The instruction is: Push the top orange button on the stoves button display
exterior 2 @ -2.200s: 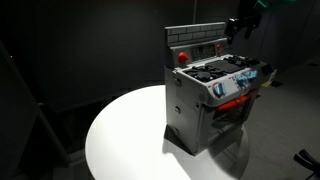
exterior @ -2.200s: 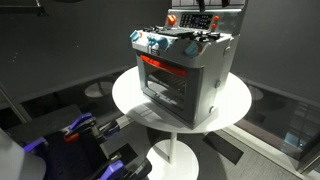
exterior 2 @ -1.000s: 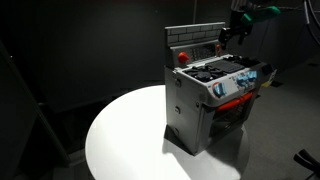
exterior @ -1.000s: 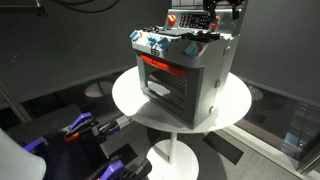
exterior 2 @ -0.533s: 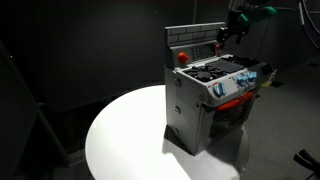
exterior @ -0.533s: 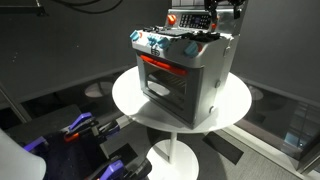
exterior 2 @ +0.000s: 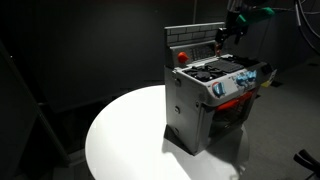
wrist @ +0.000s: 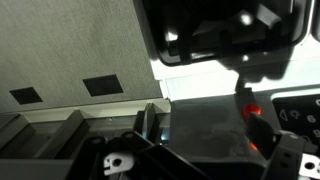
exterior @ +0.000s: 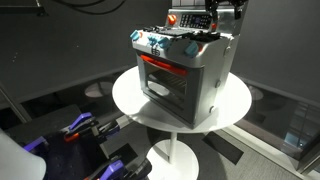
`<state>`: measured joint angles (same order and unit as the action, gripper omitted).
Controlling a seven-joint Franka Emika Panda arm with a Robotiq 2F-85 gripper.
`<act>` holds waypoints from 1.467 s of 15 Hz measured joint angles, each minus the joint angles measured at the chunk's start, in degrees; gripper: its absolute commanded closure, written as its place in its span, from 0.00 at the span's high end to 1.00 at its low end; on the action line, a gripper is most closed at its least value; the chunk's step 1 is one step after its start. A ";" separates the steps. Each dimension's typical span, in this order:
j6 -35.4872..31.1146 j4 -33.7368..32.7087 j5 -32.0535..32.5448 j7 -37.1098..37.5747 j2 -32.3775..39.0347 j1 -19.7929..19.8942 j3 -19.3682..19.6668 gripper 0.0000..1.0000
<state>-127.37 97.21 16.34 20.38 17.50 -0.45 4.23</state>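
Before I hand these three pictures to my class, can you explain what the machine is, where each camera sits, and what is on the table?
A toy stove stands on a round white table; its oven door handle is red-orange and blue-and-white knobs line its front. At its back rises the button display, a dark upright panel. A robot arm reaches in from above; its gripper hangs close in front of that panel. Both exterior views come from cameras standing off in the room, on different sides. The wrist view rides on the arm, so it is close and blurry. Nothing is seen held; whether the fingers are open or shut is unclear.
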 measured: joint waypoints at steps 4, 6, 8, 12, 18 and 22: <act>0.17 -0.56 0.00 -0.03 0.42 -0.04 0.04 1.00; 0.29 -0.80 0.00 -0.03 0.57 -0.06 0.05 1.00; 0.40 -0.84 0.00 -0.05 0.58 -0.07 0.06 1.00; 0.57 -0.85 0.00 -0.15 0.54 -0.09 0.06 1.00; 0.65 -0.72 0.00 -0.28 0.42 -0.15 0.06 1.00; 0.65 -0.52 0.00 -0.31 0.26 -0.17 0.06 1.00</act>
<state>-126.72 96.69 16.34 20.08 17.76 -0.62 4.29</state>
